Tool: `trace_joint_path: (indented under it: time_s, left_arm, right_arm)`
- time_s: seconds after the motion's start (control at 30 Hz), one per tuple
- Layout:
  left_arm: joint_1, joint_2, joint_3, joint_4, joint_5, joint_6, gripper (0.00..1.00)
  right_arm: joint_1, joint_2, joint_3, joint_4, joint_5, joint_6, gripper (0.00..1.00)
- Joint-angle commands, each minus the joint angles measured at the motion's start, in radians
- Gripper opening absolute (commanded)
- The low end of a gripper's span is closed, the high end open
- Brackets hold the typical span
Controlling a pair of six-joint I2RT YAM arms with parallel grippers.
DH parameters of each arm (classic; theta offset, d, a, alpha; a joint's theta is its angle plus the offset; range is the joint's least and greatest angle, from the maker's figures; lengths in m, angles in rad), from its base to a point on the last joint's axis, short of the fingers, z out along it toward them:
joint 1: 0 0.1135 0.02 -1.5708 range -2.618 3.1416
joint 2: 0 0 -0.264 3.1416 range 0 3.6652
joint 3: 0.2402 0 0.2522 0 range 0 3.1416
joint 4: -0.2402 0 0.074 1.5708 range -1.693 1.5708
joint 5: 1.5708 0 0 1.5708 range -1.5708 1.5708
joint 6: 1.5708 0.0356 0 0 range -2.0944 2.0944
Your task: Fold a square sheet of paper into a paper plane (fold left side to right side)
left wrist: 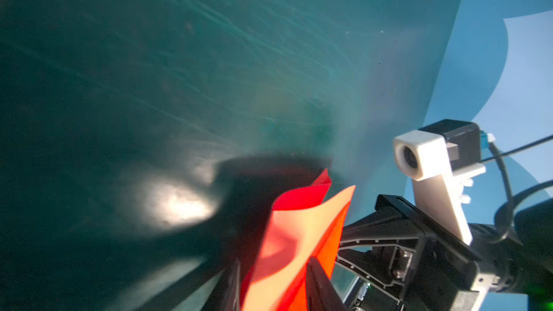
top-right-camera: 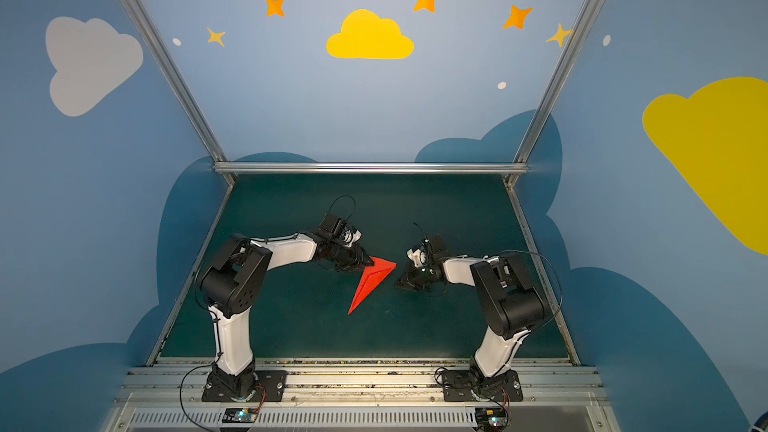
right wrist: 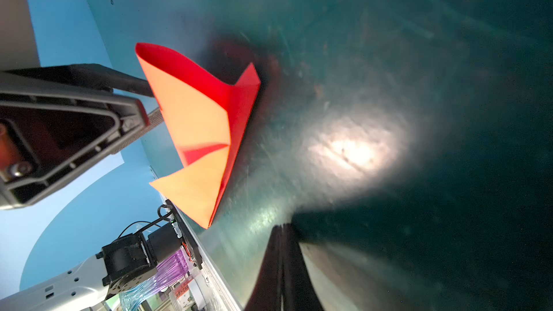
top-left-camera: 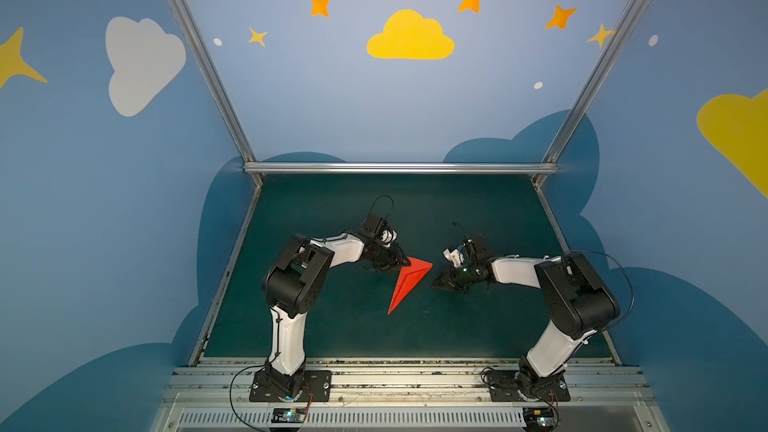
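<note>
Noting the paper plane (top-left-camera: 409,280) lying on the mat (top-left-camera: 374,209) between both arms. Left gripper (top-left-camera: 405,261) straddles its raised tail flap, presumably steadying it; I cannot confirm a pinch. Right gripper (top-left-camera: 435,283) closed, empty, just beside.

paper plane (top-left-camera: 409,282) — red, mat (top-left-camera: 332,326) — dark green

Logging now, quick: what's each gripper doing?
Left gripper: open, straddling a flap of the plane.
Right gripper: shut, empty.
</note>
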Motion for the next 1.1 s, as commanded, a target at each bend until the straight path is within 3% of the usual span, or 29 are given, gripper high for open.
trace_joint_path:
  time_s: [0.0,0.13,0.3,0.37,0.43,0.6,0.77,0.87,1.07]
  left_arm:
    - [-0.019,-0.007,-0.018,0.036,0.032,-0.01,0.34]
    - [-0.047,-0.011,-0.017,0.046,0.022,-0.02,0.24]
    - [-0.078,-0.022,-0.013,0.045,-0.021,-0.036,0.03]
    - [-0.083,-0.058,-0.018,0.04,-0.061,-0.044,0.03]
    - [-0.09,-0.116,-0.023,0.006,-0.149,-0.041,0.03]
    - [-0.132,-0.304,-0.016,-0.187,-0.557,0.006,0.03]
    - [-0.158,-0.359,0.013,-0.328,-0.83,0.031,0.03]
    - [-0.168,-0.348,0.029,-0.372,-0.916,0.045,0.03]
    - [-0.185,-0.294,0.026,-0.357,-0.983,0.061,0.03]
  right_arm:
    - [0.015,0.04,0.005,-0.007,0.026,0.004,0.0]
    - [0.02,0.052,0.006,0.0,0.03,0.008,0.0]
    - [0.019,0.036,0.005,-0.007,0.029,0.006,0.0]
    - [0.02,0.001,-0.009,-0.018,0.035,0.004,0.0]
    - [0.018,-0.048,-0.031,-0.037,0.045,-0.001,0.0]
    - [0.024,-0.208,-0.104,-0.105,0.067,-0.02,0.0]
    - [0.07,-0.332,-0.14,-0.164,0.107,-0.018,0.0]
    - [0.118,-0.392,-0.149,-0.19,0.145,-0.004,0.0]
    - [0.181,-0.447,-0.155,-0.191,0.185,0.036,0.0]
